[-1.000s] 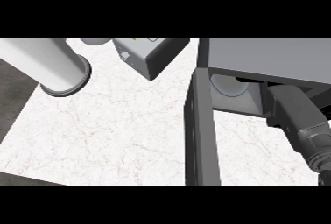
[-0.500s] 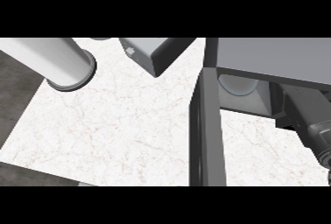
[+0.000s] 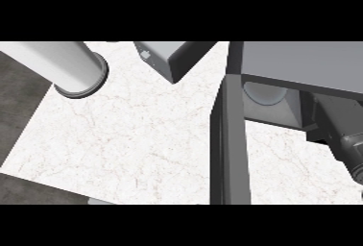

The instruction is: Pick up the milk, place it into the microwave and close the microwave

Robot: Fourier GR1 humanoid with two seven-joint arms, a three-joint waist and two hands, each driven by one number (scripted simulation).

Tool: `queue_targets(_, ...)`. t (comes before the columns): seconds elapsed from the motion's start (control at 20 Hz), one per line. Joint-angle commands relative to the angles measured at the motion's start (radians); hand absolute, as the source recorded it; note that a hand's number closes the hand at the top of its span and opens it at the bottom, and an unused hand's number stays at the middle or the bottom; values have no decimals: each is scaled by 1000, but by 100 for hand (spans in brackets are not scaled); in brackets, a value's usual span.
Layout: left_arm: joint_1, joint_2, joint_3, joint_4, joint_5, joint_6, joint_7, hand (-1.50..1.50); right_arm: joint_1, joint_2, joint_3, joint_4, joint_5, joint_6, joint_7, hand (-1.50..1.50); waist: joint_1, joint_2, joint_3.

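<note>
Marble counter (image 3: pixel 127 144) being split by microwave door (image 3: pixel 230 153), left hand being cut off, right hand being hidden behind microwave (image 3: pixel 305 62), neither grip being shown.

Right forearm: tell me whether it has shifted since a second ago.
Yes. The right forearm has drawn toward the view's right edge, farther from the open microwave door, and less of it shows.
</note>
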Motion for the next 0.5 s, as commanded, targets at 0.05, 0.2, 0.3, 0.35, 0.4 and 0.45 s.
queue_targets(0.05, -22, 11, -4, 12, -10, 5, 7, -150, -80, 30, -13, -18, -22, 129, -10, -150, 11, -6, -8)
queue_targets(0.2, -36, 14, -17, 11, -23, 5, 12, -150, -84, 55, 51, 20, 40, 125, 39, -150, 29, -3, -14)
queue_targets(0.3, -32, 16, -29, -3, -29, 3, 21, -150, -101, 53, 84, 32, 73, 119, 76, -150, 34, -10, -15)
queue_targets(0.35, -49, 13, -33, 23, -32, 13, 22, -150, -130, 77, 82, 29, 69, 98, 99, -150, 31, -10, -17)
queue_targets(0.4, -44, 23, -25, 25, -30, 7, 24, -150, -113, 70, 86, 30, 73, 96, 92, -150, 37, -8, -16)
queue_targets(0.45, -38, 15, -25, 20, -23, 3, 19, -150, -112, 87, 91, 32, 77, 58, 103, -150, 40, -18, -17)
